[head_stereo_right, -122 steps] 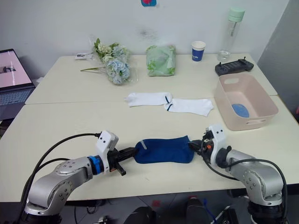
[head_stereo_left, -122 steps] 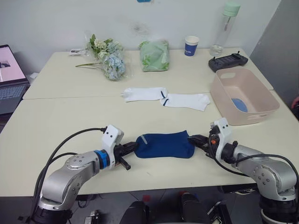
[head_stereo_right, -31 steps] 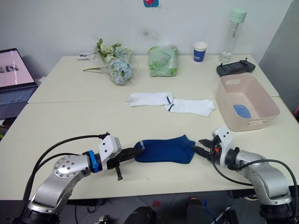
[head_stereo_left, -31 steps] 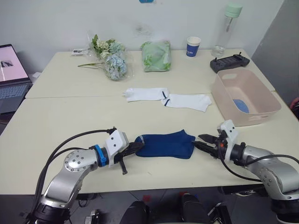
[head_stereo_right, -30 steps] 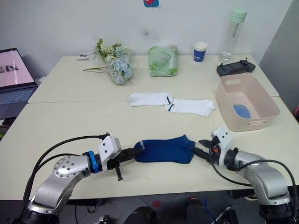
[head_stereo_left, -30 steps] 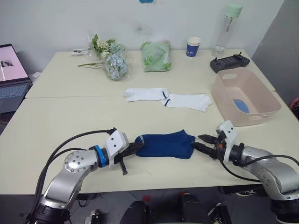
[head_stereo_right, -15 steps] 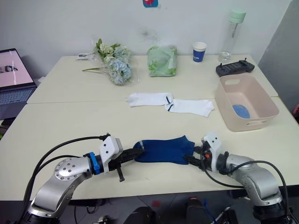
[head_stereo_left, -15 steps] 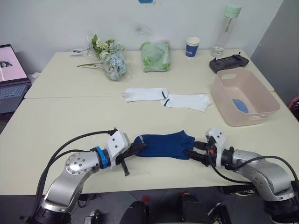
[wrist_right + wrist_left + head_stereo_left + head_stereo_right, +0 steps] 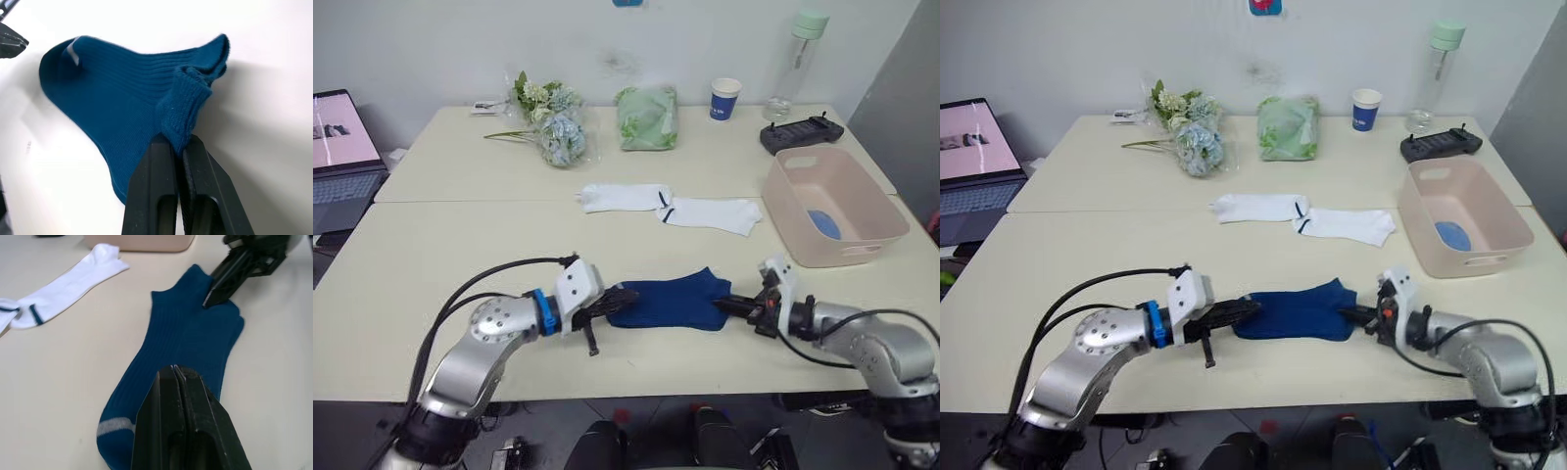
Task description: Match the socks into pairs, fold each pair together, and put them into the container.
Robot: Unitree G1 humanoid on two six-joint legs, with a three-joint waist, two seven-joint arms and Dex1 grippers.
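Navy socks (image 9: 671, 302) lie flat near the front edge of the table (image 9: 440, 255), stacked so they read as one piece; whether it is two layers cannot be confirmed from the head views. Right gripper (image 9: 177, 147) is clamped on the cuff end, a bunched fold of ribbed fabric pinched between its closed fingers. Left gripper (image 9: 172, 377) holds its closed tip above the toe end near the grey stripe; the fingers are together with no cloth visibly between them, so it is neither pinning nor gripping.

Judgement: one end free and the other gripped suits a fold, with the cuff to be carried over toward the toe.

White socks (image 9: 666, 206) lie end to end at mid-table, well apart from the navy ones, untouched. Container (image 9: 835, 208) sits at the right edge of the table; a light blue piece (image 9: 827, 223) lies on its floor, presumably the blue pair already placed, though partly cut off by the near wall so count is unclear.

Far edge: flowers (image 9: 548, 122), green bag (image 9: 647, 117), paper cup (image 9: 725, 98), bottle (image 9: 793, 61), black controller (image 9: 801, 133). Laptop (image 9: 342, 147) is cut off at the left.
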